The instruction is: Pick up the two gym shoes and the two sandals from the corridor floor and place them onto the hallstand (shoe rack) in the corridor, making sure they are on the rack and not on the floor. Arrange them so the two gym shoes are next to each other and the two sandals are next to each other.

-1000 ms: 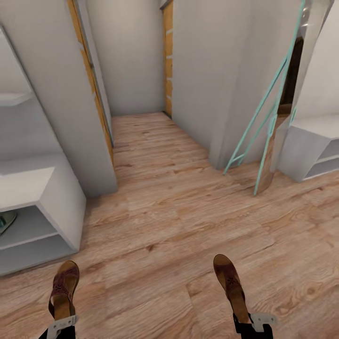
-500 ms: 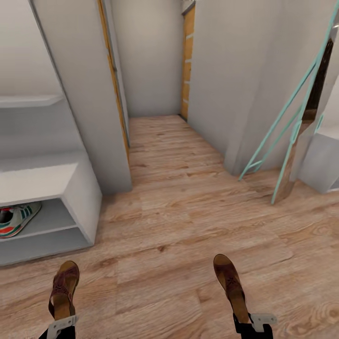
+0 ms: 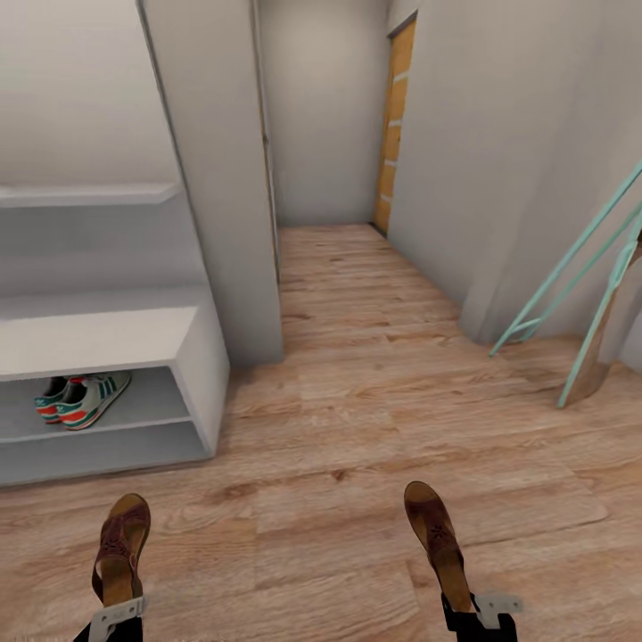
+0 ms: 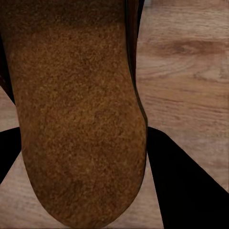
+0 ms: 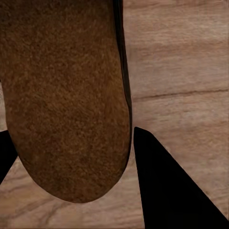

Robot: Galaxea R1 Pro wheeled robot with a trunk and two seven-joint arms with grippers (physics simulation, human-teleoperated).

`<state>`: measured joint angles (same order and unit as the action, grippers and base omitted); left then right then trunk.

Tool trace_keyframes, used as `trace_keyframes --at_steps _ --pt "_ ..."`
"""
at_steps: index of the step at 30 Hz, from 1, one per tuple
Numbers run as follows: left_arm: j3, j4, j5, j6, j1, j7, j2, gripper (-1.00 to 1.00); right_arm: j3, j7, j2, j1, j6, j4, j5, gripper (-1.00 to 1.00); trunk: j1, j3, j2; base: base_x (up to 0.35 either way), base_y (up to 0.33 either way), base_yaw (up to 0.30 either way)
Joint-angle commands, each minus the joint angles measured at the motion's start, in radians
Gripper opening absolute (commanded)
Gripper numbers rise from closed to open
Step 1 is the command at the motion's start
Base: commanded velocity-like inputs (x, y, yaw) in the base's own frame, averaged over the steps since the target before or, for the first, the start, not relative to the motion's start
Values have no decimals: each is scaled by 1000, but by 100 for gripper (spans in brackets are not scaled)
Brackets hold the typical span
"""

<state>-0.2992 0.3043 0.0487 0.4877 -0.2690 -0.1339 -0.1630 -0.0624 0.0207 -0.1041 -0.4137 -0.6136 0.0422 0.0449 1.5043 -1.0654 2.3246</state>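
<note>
Clearly each gripper is clamped on a sandal at the heel end: the left gripper [image 3: 114, 617] carries the left sandal [image 3: 120, 546], the right gripper [image 3: 481, 613] the right sandal [image 3: 436, 540], both held out toe-forward above the floor [image 3: 357, 428]. From the wrist views the grainy brown soles [image 4: 76, 109] [image 5: 67, 95] sit between the dark fingers [image 4: 183, 186] [image 5: 167, 186]. They look light and flat, with a fairly stiff sole and soft straps, so a heel pinch should do, though a long toe may droop or swing.

On the rack [image 3: 192, 357], the two sneakers [image 3: 82, 398] lie side by side in the upper open shelf, a little in from its right end. Room shows beside them toward the rack's end wall. That end wall and the bench top above are what could catch a toe. A teal frame [image 3: 571, 285] leans well away from the rack, across the corridor.
</note>
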Motion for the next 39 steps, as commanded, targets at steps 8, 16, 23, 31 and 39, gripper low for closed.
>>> trace_keyframes --at_steps 8,16,23,31,39 --pt "-6 -1 3 2 -1 -9 0 -100 -7 4 0 0 -3 -1 1 -100 0 9 0 0 304 204" --pt "-6 -1 5 3 -1 -11 0 -100 -7 4 0 0 -3 -1 1 -100 0 18 0 -23 307 203" --pt "-6 -1 5 3 -1 -12 0 -100 -7 4 0 0 -3 -1 1 -100 0 26 0 -81 307 202" --pt "-6 -1 5 3 -1 -11 0 -100 -7 4 0 0 -3 -1 1 -100 0 36 0 -9 307 201" --pt "-6 -1 6 3 -1 -10 -1 -100 -7 4 0 0 -3 -1 1 -100 0 45 0 0 308 201"
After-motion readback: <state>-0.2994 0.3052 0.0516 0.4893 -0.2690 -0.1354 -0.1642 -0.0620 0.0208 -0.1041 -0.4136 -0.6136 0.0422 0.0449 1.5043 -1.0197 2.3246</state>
